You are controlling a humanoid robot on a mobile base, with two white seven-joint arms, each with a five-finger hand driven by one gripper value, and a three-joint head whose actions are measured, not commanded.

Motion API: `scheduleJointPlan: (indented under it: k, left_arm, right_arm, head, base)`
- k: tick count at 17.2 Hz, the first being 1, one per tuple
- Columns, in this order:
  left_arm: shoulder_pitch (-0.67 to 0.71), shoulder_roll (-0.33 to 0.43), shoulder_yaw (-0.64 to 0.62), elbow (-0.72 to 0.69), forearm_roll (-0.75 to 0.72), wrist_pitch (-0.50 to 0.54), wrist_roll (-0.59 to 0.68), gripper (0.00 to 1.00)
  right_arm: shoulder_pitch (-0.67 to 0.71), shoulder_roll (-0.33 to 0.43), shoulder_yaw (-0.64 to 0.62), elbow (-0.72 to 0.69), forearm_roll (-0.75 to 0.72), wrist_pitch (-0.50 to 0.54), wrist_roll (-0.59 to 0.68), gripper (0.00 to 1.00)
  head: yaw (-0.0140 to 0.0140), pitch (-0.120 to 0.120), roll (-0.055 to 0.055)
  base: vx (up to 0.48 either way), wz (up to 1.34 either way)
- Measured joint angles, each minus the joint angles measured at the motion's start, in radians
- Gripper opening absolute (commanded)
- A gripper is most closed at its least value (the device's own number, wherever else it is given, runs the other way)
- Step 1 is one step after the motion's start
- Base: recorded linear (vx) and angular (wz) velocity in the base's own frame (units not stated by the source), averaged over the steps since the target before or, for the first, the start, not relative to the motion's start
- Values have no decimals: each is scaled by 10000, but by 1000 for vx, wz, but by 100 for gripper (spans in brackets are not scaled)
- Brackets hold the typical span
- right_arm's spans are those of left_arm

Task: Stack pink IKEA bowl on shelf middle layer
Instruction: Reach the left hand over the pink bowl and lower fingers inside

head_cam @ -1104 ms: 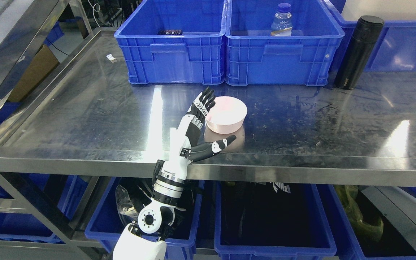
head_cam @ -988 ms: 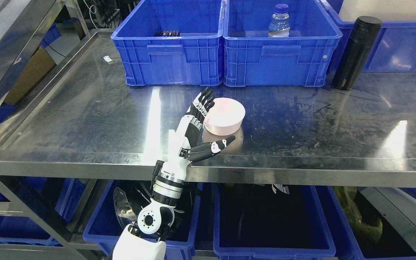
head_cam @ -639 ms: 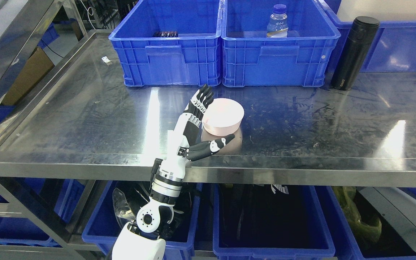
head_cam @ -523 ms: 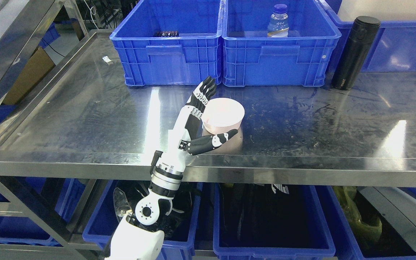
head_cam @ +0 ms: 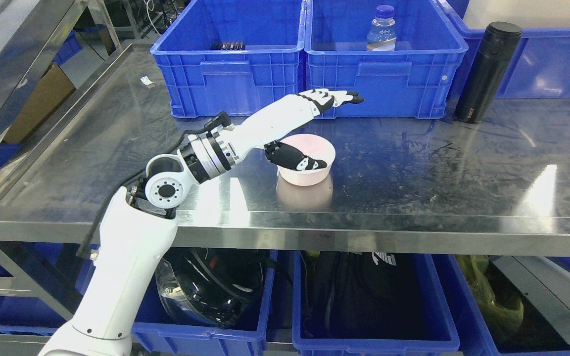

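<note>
**Robot hand hovering open over pink bowl on steel shelf**

The left robot hand [head_cam: 314, 128] is reaching out over the middle layer of the stainless-steel shelf [head_cam: 117, 148], its white forearm crossing in from the shelf's left front. The fingers [head_cam: 337, 97] are lying stretched flat and pointing toward the rear right, while the black-and-white thumb [head_cam: 297, 159] is dipping across the near-left rim of the round pale pink plastic bowl [head_cam: 314, 165]. The hand is released, gripping nothing; whether the thumb is touching the rim or only passing above it cannot be told. The right hand is not showing.

The pink bowl is sitting upright near the middle of the shelf's front edge, its reflection glowing in the metal below it. It appears to be a single bowl, though a second one nested inside cannot be ruled out. Behind it, along the rear edge, two deep blue plastic crates [head_cam: 235, 64] are standing side by side, the right one holding a clear water bottle with a blue cap [head_cam: 382, 28]. A tall black cylindrical flask [head_cam: 488, 71] is standing upright toward the rear right.

By the look of it, the bowl is already resting on the middle layer, and the step in hand is either letting go or lining up a grasp. Any next move is calling for care: the thumb needs lifting clear of the rim without tipping or dragging the light bowl toward the front edge.
</note>
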Motion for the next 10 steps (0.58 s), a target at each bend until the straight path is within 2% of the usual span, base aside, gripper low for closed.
scheduleJointPlan:
  k: [4, 7, 10]
  left_arm:
    - [-572, -167, -12, 53, -1396, 313, -1938, 95]
    - [-1134, -522, -80, 108, -2312, 1220, -3021, 93]
    - [-1710, -984, -398, 208, -3429, 2365, -3418, 93]
  right_arm:
    - [0, 0, 0, 0, 0, 0, 0, 100]
    - [0, 0, 0, 0, 0, 0, 0, 100]
    - [0, 0, 0, 0, 0, 0, 0, 100]
  head:
    - [0, 0, 0]
    - [0, 0, 0]
    - [0, 0, 0]
  base:
    - [0, 0]
    - [0, 0]
    - [0, 0]
